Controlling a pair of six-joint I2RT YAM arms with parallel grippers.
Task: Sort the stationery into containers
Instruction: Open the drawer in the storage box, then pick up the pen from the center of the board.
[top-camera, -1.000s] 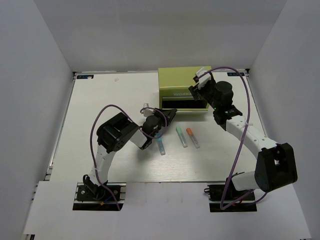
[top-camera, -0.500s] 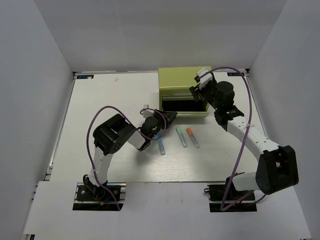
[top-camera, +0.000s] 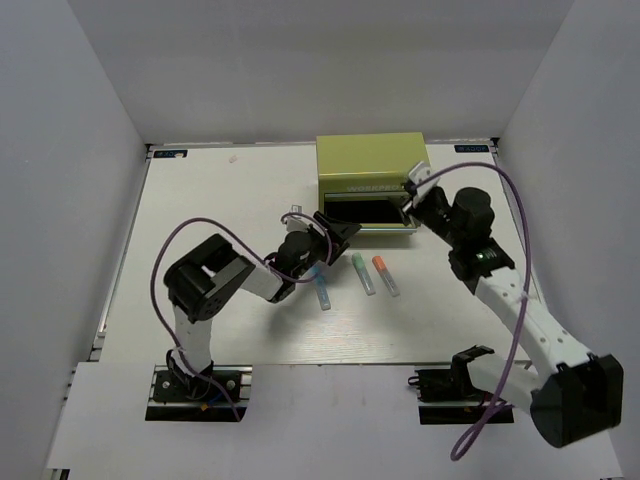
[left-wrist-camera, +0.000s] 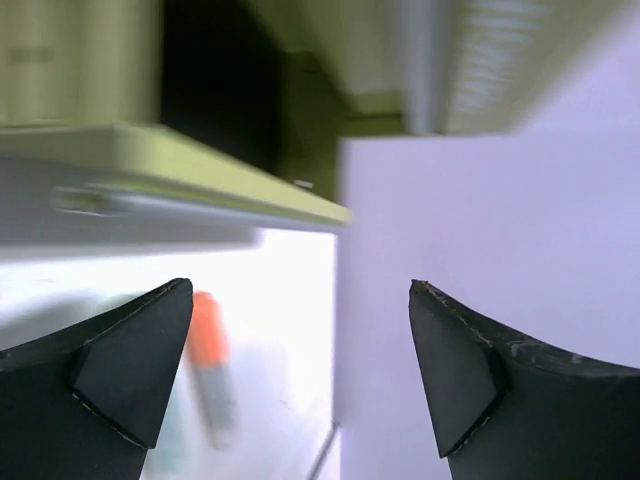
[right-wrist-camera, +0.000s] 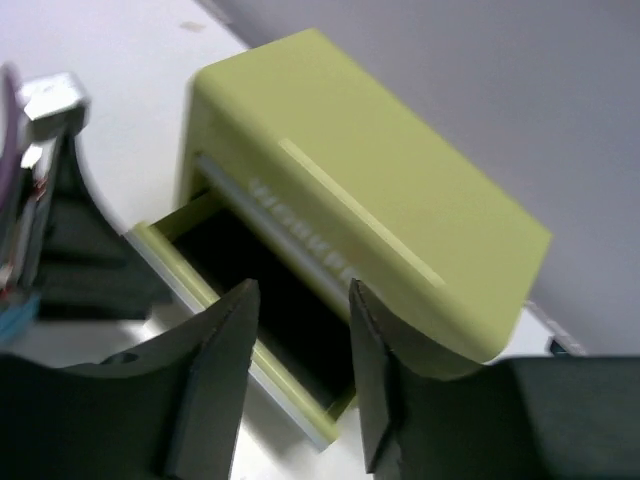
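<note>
The olive-green chest (top-camera: 368, 164) stands at the back of the table, its lower drawer (top-camera: 365, 212) pulled out and dark inside. My left gripper (top-camera: 340, 232) is wide open and holds nothing, just in front of the drawer's left end. In the left wrist view that gripper (left-wrist-camera: 300, 290) frames the orange-capped marker (left-wrist-camera: 207, 340) below the drawer's front edge (left-wrist-camera: 200, 165). My right gripper (top-camera: 410, 195) hovers at the drawer's right end; its jaws (right-wrist-camera: 302, 290) stand apart over the drawer (right-wrist-camera: 280, 300), with nothing in them. Blue (top-camera: 322, 292), green (top-camera: 362, 272) and orange (top-camera: 385, 274) markers lie on the table.
The white table (top-camera: 200, 200) is boxed in by grey walls on three sides. The three markers lie side by side just in front of the drawer, between the two arms. The left gripper's metal parts (right-wrist-camera: 45, 190) show at the left of the right wrist view.
My left gripper has opened wide at the drawer's left end. My right arm has pulled back from over the chest to the drawer's right end, its jaws now closer together.
</note>
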